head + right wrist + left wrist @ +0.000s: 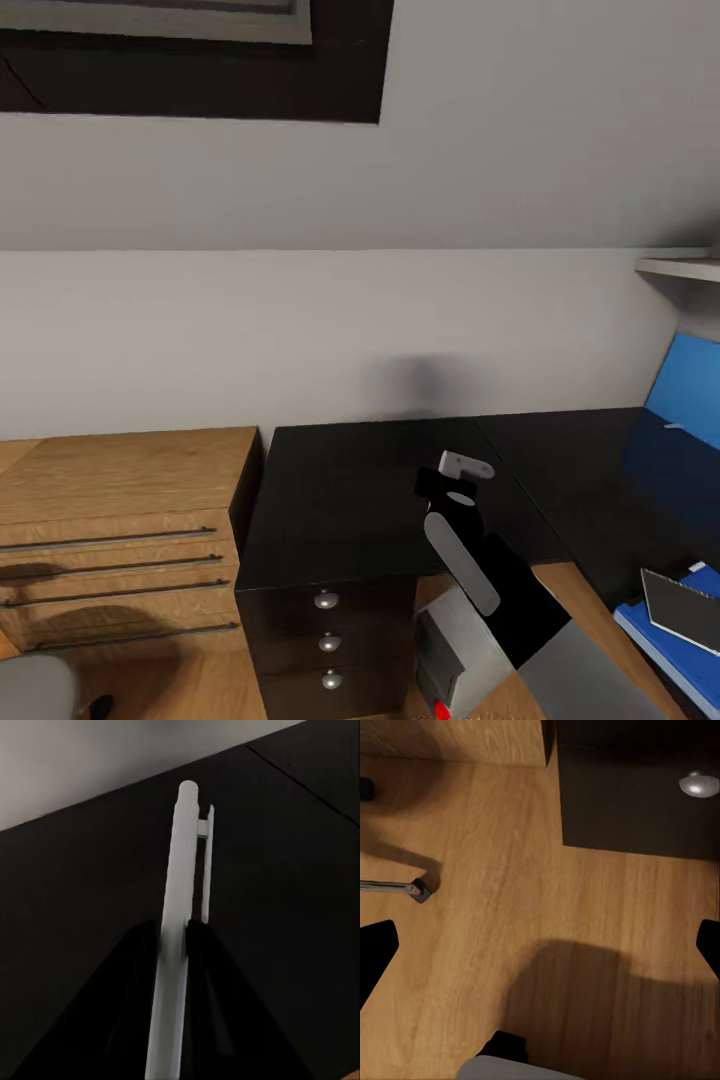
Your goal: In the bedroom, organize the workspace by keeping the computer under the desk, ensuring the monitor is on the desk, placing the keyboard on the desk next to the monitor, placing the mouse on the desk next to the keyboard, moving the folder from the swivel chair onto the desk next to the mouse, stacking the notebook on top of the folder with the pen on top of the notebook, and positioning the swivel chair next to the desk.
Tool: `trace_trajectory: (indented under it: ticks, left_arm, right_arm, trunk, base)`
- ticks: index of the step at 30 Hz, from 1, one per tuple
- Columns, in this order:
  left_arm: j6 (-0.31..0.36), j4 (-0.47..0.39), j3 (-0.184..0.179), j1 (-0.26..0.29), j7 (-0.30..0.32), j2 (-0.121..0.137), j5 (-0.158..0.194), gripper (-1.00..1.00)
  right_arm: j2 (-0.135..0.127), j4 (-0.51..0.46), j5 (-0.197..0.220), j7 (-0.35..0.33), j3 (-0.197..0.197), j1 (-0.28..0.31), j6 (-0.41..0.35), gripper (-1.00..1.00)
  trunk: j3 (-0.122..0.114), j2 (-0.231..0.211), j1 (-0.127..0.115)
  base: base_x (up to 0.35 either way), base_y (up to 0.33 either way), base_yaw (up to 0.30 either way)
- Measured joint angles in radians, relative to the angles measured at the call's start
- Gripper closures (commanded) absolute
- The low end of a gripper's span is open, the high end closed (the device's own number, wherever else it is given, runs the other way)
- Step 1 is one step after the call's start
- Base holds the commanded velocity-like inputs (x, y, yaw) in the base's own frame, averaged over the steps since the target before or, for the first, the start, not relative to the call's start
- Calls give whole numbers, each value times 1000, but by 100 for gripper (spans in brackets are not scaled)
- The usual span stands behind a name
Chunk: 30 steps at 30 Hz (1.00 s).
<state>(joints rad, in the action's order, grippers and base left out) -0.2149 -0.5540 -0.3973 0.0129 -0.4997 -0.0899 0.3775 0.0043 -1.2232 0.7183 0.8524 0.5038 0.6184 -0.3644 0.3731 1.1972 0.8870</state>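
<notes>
My right gripper (450, 483) is shut on the thin white pen (467, 465) and holds it just above the glossy black desk (340, 500). The right wrist view has the pen (180, 870) sticking out between the closed fingers (142, 952) over the dark top. At the desk's right end, a grey notebook (685, 608) lies on the blue folder (650, 640). The light grey computer (445, 645) stands under the desk, partly behind my right arm. My left gripper (540, 952) hangs open over the wood floor. A corner of the swivel chair's grey seat (35, 690) shows at lower left.
A wooden cabinet (120, 530) with long bar handles stands left of the desk against the white wall. The desk's drawers (328, 640) have round silver knobs. A blue panel (690, 390) rises at the far right under a white shelf (680, 265). A chrome chair leg (394, 886) crosses the floor.
</notes>
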Motion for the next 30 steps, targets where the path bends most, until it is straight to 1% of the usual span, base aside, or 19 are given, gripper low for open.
trace_trajectory:
  ticks: [2,3,5,6,8,9,15,17,20,21,24,26,30]
  left_arm:
    - [0,0,0,0,0,0,0,-100]
    - [-1,0,0,0,0,0,0,-100]
    - [-1,0,0,0,0,0,0,-100]
    - [-1,0,0,0,0,0,0,-100]
    - [-1,0,0,0,0,0,0,-100]
    - [-1,0,0,0,0,0,-1,-100]
    - [-1,0,0,0,-1,0,-1,-100]
    - [-1,0,0,0,-1,0,-1,-100]
    - [-1,0,0,0,-1,0,-1,-100]
    - [-1,0,0,0,-1,0,-1,-100]
    - [-1,0,0,0,-1,0,-2,-100]
    - [-1,0,0,0,-1,0,-2,-100]
    - [-1,0,0,0,-1,0,-1,-100]
  right_arm:
    - [-2,3,0,-1,-19,0,0,100]
    - [-3,11,0,-1,-39,0,0,100]
    - [-4,21,1,-2,-61,0,1,100]
    - [-4,29,1,-3,-85,0,0,100]
    - [-4,35,1,-4,-110,0,1,100]
    - [-4,38,0,-5,-132,0,0,100]
    - [-5,61,1,-7,-186,0,2,100]
    - [-5,91,0,-20,-246,0,8,100]
    - [-5,101,-2,-40,-287,0,13,100]
    - [-6,105,-3,-52,-308,0,14,100]
    - [-12,112,-5,-69,-339,0,16,100]
    - [-24,116,-6,-74,-350,0,16,100]
    - [-41,119,-4,-81,-359,0,19,100]
  trunk:
    - [0,0,0]
    - [0,0,0]
    - [0,0,0]
    - [0,0,0]
    - [0,0,0]
    - [0,0,0]
    - [0,0,0]
    - [0,0,0]
    - [0,0,0]
    - [0,0,0]
    - [0,0,0]
    - [0,0,0]
    - [0,0,0]
  base:
    - [0,0,-297]
    - [0,0,-297]
    - [0,0,-298]
    - [0,0,-298]
    - [0,0,-298]
    - [0,0,-298]
    - [0,0,-298]
    - [0,0,-298]
    - [0,0,-298]
    - [0,0,-298]
    - [0,0,-298]
    - [0,0,-298]
    - [0,0,-298]
